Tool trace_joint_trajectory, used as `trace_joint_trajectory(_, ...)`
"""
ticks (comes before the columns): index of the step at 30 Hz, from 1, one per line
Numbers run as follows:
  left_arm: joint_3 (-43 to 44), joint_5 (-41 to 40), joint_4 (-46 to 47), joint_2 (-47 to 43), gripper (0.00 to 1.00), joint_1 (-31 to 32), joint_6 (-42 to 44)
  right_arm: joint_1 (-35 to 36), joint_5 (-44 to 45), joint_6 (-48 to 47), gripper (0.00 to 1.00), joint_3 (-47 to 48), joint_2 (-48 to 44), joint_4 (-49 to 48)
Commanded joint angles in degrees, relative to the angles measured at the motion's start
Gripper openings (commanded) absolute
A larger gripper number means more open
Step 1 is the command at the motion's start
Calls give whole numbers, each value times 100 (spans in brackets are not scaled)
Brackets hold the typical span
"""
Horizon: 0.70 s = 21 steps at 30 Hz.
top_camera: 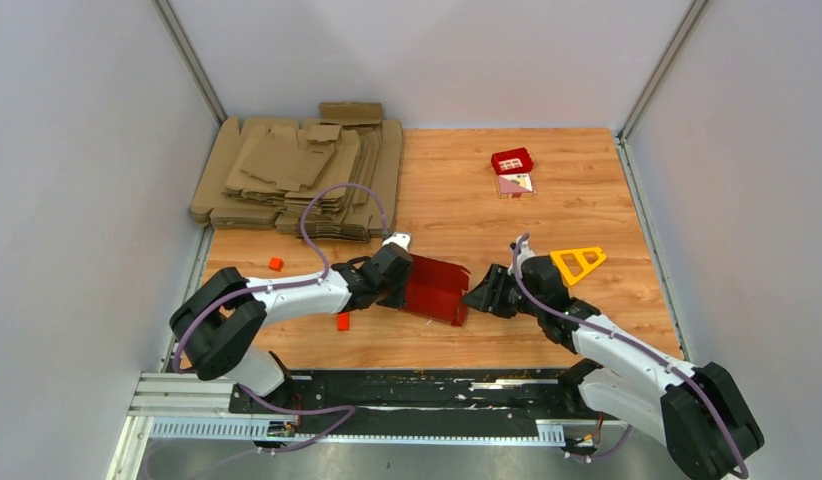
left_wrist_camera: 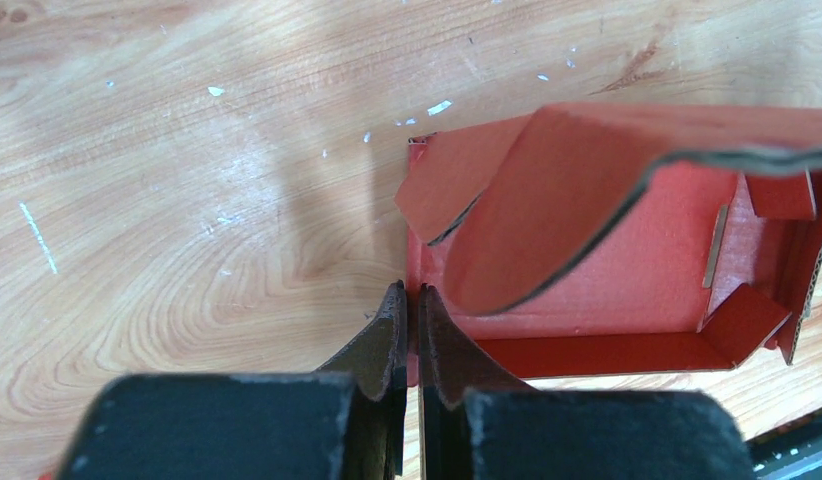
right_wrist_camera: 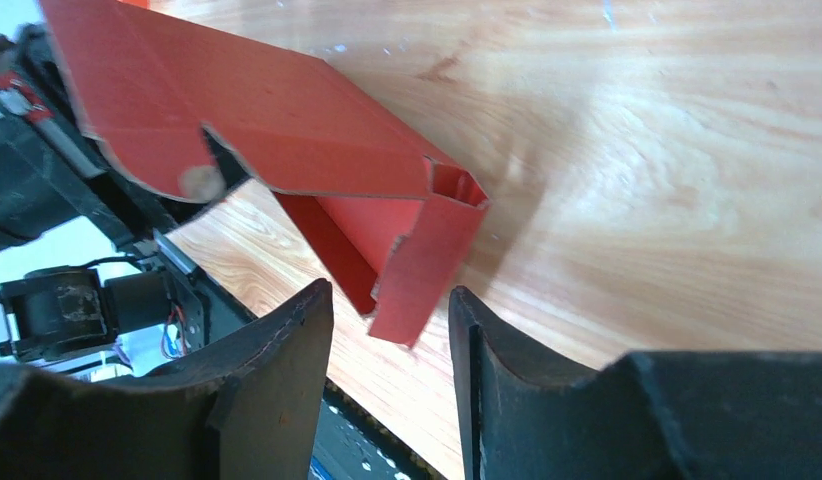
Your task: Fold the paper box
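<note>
The red paper box (top_camera: 434, 288) lies half formed on the wooden table between the arms, its flaps loose. In the left wrist view the paper box (left_wrist_camera: 627, 260) is an open tray with a curled flap over it. My left gripper (left_wrist_camera: 412, 292) is shut on the box's left wall, pinching the thin card edge; it also shows in the top view (top_camera: 402, 283). My right gripper (right_wrist_camera: 390, 300) is open, its jaws either side of a hanging side flap of the paper box (right_wrist_camera: 427, 260) without touching it. In the top view my right gripper (top_camera: 477, 297) is at the box's right edge.
A stack of flat brown cardboard sheets (top_camera: 297, 170) lies at the back left. A small red tile with a window pattern (top_camera: 512, 161) sits on a card at the back right. A yellow triangle (top_camera: 578, 262) lies by the right arm. Small orange blocks (top_camera: 276, 264) lie near the left arm.
</note>
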State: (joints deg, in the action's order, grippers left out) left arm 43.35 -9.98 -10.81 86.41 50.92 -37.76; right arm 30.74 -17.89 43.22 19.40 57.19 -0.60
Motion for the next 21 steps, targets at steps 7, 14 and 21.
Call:
trace_joint_trajectory(7, -151, 197, 517, 14, 3, 32, -255, 28, 254, 359, 38, -543, -294, -73)
trace_joint_trajectory(14, -303, 439, 801, 20, 3, 32, -349, 26, -115, 432, 38, -706, -61, -813)
trace_joint_trajectory(21, -332, 489, 835, 43, 2, 32, -416, 28, -279, 498, 33, -603, 185, -1181)
